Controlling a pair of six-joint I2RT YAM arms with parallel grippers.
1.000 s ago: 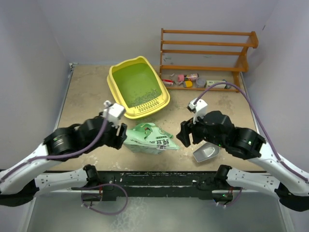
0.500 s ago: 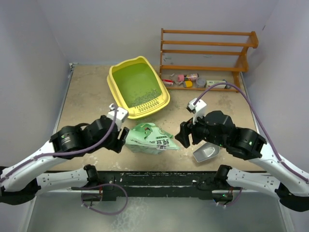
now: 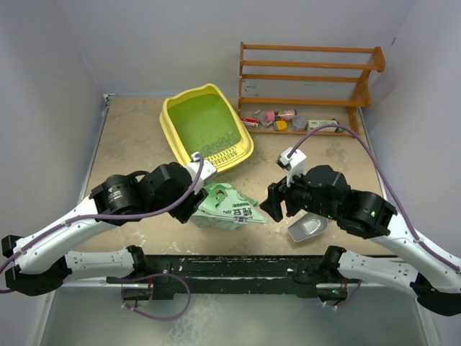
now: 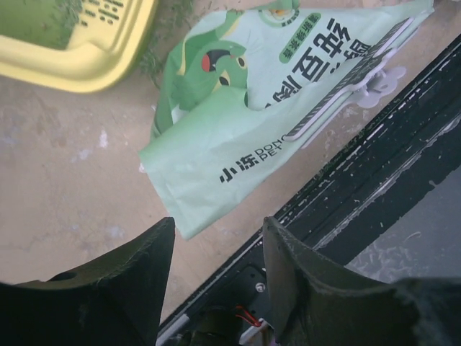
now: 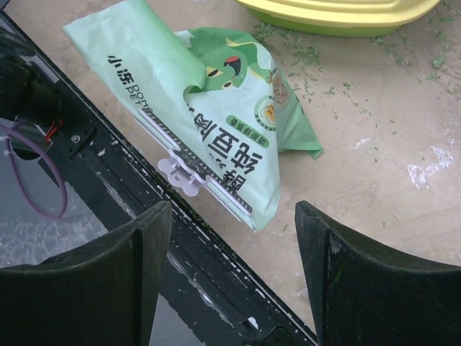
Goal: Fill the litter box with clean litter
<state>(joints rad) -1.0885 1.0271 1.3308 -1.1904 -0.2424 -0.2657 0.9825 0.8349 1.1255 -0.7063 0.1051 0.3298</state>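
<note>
- While the soft pale-green plastic bag with dark print [image 3: 230, 207] stands upright at the near edge of the sandy-beige counter [image 3: 137, 144], the overhead view shows the left tool [image 3: 194, 207] at its left end and the right tool [image 3: 272, 205] at its right end. Neither is closed on it.
- Behind the bag stands the large yellow plastic litter box with a green floor [image 3: 216, 157], its slotted grille toward the arms. A thin scatter of grey-green granules [image 3: 216, 143] lies on that floor near the grille.
- A grey metal scoop [image 3: 306, 229] lies beneath the right arm. A brown wooden rack [image 3: 310, 72] stands at the far right, with small items [image 3: 281, 119] on its lowest level.
- From the left wrist, the left tool [image 4: 216, 227] has its jaws apart with nothing gripped, and the bag [image 4: 238, 144] reaches one corner down toward the gap. A white clip [image 4: 346, 79] runs along the bag's edge. The litter box [image 4: 79, 68] shows its rim at upper left.
- From the right wrist, the right tool [image 5: 232, 213] stands wide and empty, with the bag [image 5: 216, 122] just beyond the jaws. The clip [image 5: 180, 173] faces the counter's black front rail [image 5: 108, 180]. Loose granules [image 5: 302, 54] dot the counter between the bag and the litter box [image 5: 338, 14].
</note>
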